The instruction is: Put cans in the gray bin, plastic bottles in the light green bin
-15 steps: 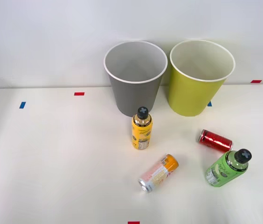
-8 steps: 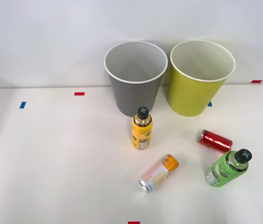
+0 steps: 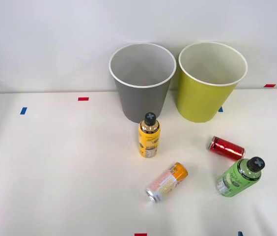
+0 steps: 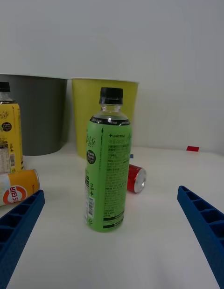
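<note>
While the gripper (image 4: 112, 251) gapes wide (holding nothing), the green bottle (image 4: 107, 170) reads "Lite".

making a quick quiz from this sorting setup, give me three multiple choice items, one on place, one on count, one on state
1. Where is the shiny red metal can?
A. inside the tall gray round bin
B. lying on the white table between the tall yellow-green round bin and the green-labelled plastic bottle
C. standing left of the yellow-labelled bottle

2. How many dark-capped bottles are on the table?
A. one
B. two
C. four

3. What state are the blue ribbed fingers in?
A. open, with the green bottle ahead between them
B. shut on the red can
C. shut on the green bottle

Answers:
1 B: it lies on the table, in front of the yellow-green bin, behind the green bottle.
2 B: the green one and the yellow-labelled plastic bottle.
3 A: the fingers sit wide apart, touching nothing.
</note>
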